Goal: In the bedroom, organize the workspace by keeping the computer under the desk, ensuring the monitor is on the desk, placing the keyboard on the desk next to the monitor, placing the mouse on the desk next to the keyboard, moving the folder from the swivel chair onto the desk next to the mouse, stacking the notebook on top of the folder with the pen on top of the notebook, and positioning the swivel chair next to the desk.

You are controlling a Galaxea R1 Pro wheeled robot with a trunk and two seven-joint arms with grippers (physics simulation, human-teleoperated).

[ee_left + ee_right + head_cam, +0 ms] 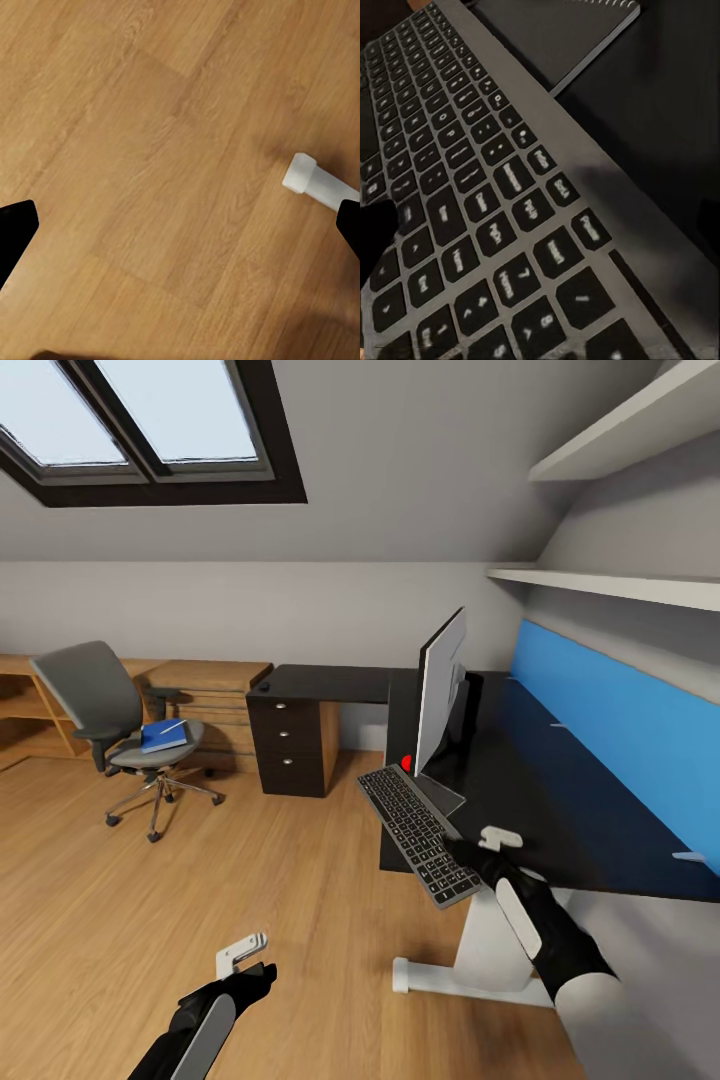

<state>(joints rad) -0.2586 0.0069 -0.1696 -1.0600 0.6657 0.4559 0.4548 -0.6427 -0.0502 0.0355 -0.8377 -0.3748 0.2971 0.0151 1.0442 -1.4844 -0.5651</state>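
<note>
Right fingers (470, 857): dark, spread wide over the near end of the keyboard (415, 833), judged from the head view; the right wrist view has the keys running away from the camera at close range, with a dark finger edge (376, 225) over the key rows.

Keyboard: slim, silver-grey, dark keys. It lies slantwise across the front edge of the surface (560, 800), its near end overhanging the floor, its far end beside a dark spiral notebook.

Monitor (440, 695): upright on the surface, seen nearly edge-on, silver-white back. A small red object (406, 763) shows at its foot, partly hidden; what it is cannot be told.

Handling note, keyboard placement: the overhang is the fault to correct. Judged best to carry the near end inward over the glossy black top until the whole body is supported, long side parallel to the screen, then lower flat before releasing. A low, level lift would keep the far end from scraping or knocking the stand. Room should be left beside it for the mouse.

Left fingers (243, 953): released, tips spread wide in the left wrist view (15, 225), hanging idle over the wooden floor (200, 900) near the white foot of the desk leg (304, 174).

Swivel chair (110, 725): well apart from the surface, by the light wooden cabinets (210, 690).

Folder (163, 735): blue, on the chair seat, a thin white pen (174, 727) seemingly lying on it.
</note>
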